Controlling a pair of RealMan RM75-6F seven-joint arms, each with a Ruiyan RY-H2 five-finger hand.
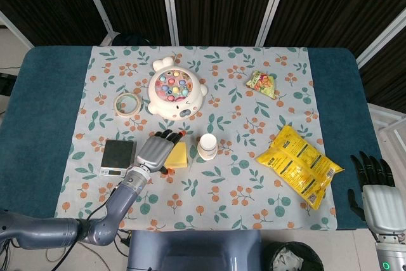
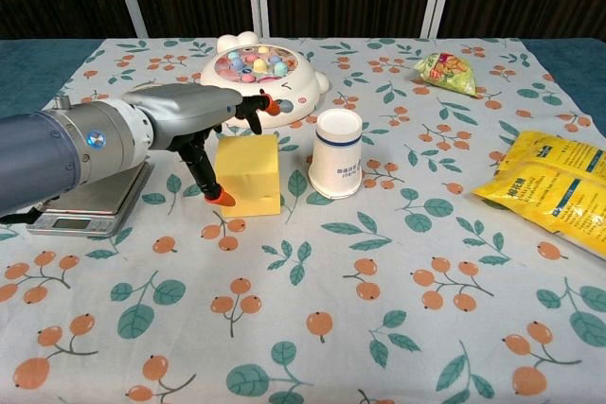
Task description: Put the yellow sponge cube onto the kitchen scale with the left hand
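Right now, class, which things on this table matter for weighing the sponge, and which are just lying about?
Part of the job:
yellow sponge cube
kitchen scale
left hand, reaching over the cube

Just lying about:
paper cup
round toy game
tape roll
yellow snack bag
small snack packet
right hand, idle off the table edge

The head view is taken from high above, looking almost straight down, and the whole tabletop [image 1: 44, 112] is taken in, with dark panels beyond its far edge. The chest view is set low at the near edge, faces across the cloth toward the far side, and sits much closer. Both views share the scale [image 1: 118, 156] [image 2: 87, 207], sponge [image 1: 178, 155] [image 2: 250, 175], cup [image 1: 207, 146] [image 2: 338, 166], toy [image 1: 176, 93] [image 2: 260, 76] and left hand [image 1: 155, 152] [image 2: 185, 114]. The right hand [image 1: 379, 200] is caught only from above, at the near right corner.
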